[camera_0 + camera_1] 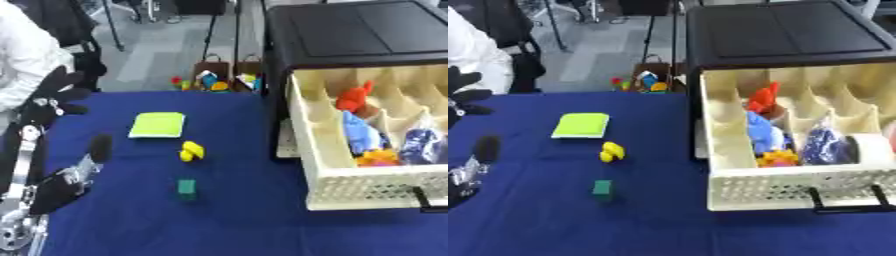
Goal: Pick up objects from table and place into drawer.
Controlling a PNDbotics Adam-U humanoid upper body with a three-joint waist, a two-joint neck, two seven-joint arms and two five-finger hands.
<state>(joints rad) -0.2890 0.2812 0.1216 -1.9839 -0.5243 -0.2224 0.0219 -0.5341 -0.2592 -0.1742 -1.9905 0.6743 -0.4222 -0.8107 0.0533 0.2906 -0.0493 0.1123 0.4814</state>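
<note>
A small yellow toy (192, 151) lies on the blue table (175, 225), left of the drawer. A small green block (186, 188) stands a little nearer to me, and a flat yellow-green pad (158, 124) lies farther back. The cream drawer (798, 186) is pulled open from a black cabinet (785, 35). Its compartments hold an orange-red thing (762, 100), a blue thing (765, 132) and a dark blue bag (826, 142). My left hand (54, 92) is at the left edge with its fingers spread upward, well away from the objects and holding nothing. My right hand does not show.
Black and silver parts of my left arm (66, 182) rise over the table's left side. Behind the table's far edge, bags with coloured toys (210, 80) stand on the floor. A black handle (846, 202) sticks out from the drawer's front.
</note>
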